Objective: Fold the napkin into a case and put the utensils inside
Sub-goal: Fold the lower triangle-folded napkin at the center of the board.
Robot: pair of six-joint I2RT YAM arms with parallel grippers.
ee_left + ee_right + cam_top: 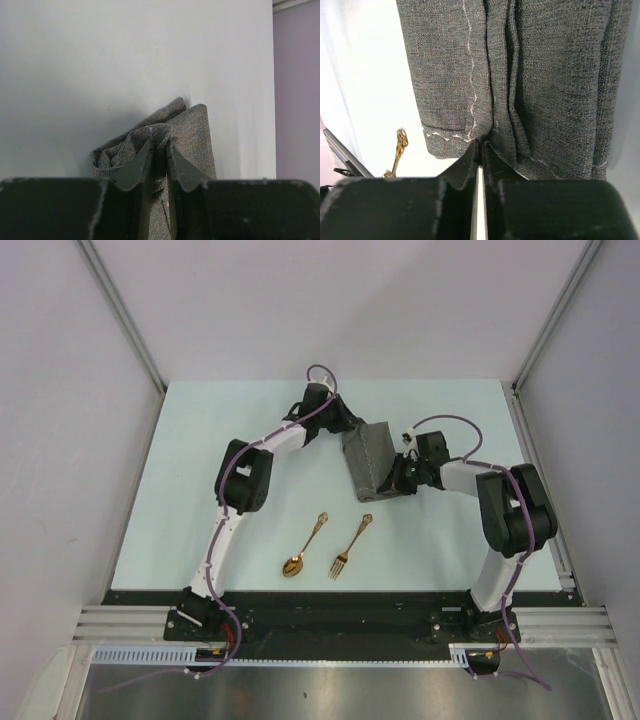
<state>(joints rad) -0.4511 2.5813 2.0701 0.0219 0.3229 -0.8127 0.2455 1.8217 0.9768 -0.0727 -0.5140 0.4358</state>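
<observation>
The dark grey napkin (368, 458) is folded into a narrow strip, lying at an angle between my two grippers at the table's middle back. My left gripper (349, 429) is shut on the strip's far end, with cloth bunched between its fingertips (160, 146). My right gripper (393, 480) is shut on the near edge of the napkin (535, 75), pinching the hem at its fingertips (480, 146). The gold spoon (303, 547) and gold fork (350, 547) lie side by side on the table in front of the cloth. One ornate gold handle (399, 145) shows in the right wrist view.
The pale table (200, 480) is walled by white panels at the back and both sides. A metal rail (320, 625) with the arm bases runs along the near edge.
</observation>
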